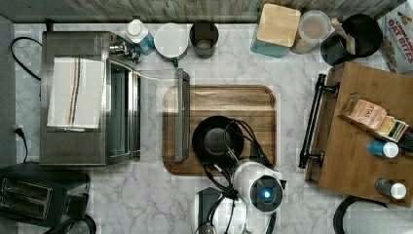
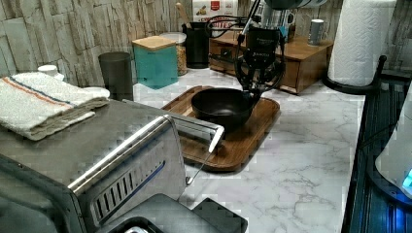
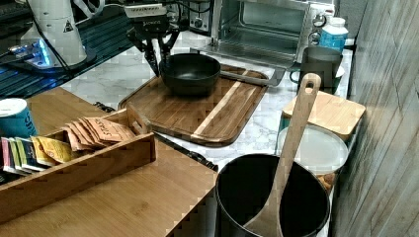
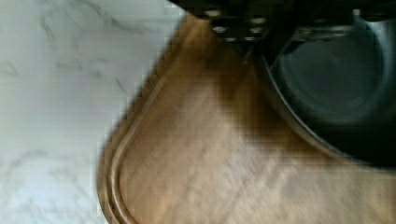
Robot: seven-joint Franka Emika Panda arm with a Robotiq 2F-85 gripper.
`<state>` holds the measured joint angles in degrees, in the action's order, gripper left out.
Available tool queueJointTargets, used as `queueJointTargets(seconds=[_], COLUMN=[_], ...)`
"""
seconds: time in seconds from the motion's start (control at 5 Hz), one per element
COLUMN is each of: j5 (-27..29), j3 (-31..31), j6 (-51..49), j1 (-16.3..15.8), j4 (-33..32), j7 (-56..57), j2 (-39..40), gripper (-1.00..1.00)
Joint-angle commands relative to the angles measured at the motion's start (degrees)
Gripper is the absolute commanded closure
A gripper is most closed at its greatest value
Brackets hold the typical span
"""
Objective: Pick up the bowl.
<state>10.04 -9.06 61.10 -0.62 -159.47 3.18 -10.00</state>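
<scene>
Evenly lit from above, fairly bright. Soft shadows under the bowl (image 2: 222, 104) on the cutting board (image 2: 245, 141). Glare along the toaster oven (image 2: 97, 155). Blocky throughout; blurred in the wrist view.

A wooden board (image 1: 253, 105) lies mid-frame on the marble surface (image 1: 146, 195). A toaster oven (image 1: 87, 97) stands left in the top view, a striped towel (image 1: 75, 92) on it.

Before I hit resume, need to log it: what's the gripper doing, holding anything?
Gripper: at the bowl rim, fingers straddling the edge on the wooden tray; cannot tell whether it has closed on it.
</scene>
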Motion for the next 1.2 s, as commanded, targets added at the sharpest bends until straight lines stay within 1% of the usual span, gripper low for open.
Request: queueJointTargets(seconds=[0.2, 0.4, 0.6, 0.8, 1.0, 1.2], j5=[-5.68, -12.44, -17.69, -15.28, -7.82, -5.57], j3=[2.79, 6.02, 8.03, 4.42, -1.88, -4.33], j6=[-3.60, -2.68, -1.76, -5.33, -13.15, -26.73], j1=[0.28, 3.97, 6.66, 3.68, -2.25, -5.69], j4=[3.22, 5.08, 9.59, 18.23, 28.64, 39.70], j7=[-3.29, -11.88, -16.55, -12.39, 0.97, 19.13], j2=[-1.30, -6.26, -10.32, -9.63, -6.95, -1.42], gripper=[1.00, 1.00, 1.00, 1.00, 1.00, 1.00])
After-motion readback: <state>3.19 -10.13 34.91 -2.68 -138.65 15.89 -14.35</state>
